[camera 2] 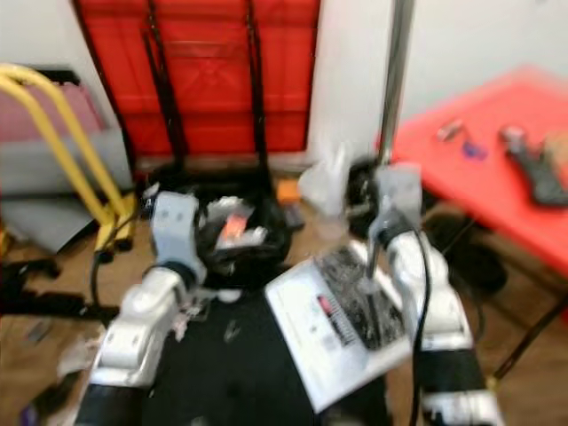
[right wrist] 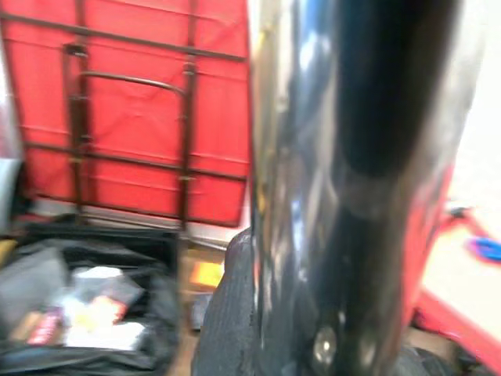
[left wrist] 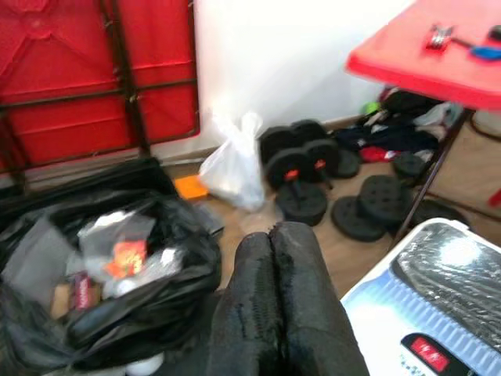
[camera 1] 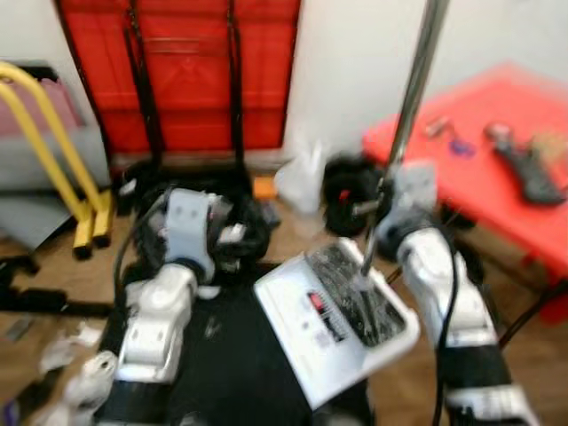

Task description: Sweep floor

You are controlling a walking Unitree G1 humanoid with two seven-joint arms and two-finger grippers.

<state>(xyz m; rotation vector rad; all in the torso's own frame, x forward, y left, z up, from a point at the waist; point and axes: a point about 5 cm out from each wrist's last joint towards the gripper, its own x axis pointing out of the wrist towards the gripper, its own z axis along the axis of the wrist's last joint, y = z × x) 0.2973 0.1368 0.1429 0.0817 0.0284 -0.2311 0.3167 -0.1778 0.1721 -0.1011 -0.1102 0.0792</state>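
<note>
Two arms up. Head view: right gripper (camera 1: 383, 197) clamps the metal pole (camera 1: 411, 98) upright, beside the red tabletop (camera 1: 497, 142), ready to sweep. Left wrist view: left gripper (left wrist: 274, 258) with jaws pressed together, empty, above the black trash bag (left wrist: 102, 290). Right wrist view: pole close against finger.

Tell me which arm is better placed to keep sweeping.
Right, probably. The right claw is shut on the pole. The left claw is shut, holding nothing, near the trash bag.
</note>
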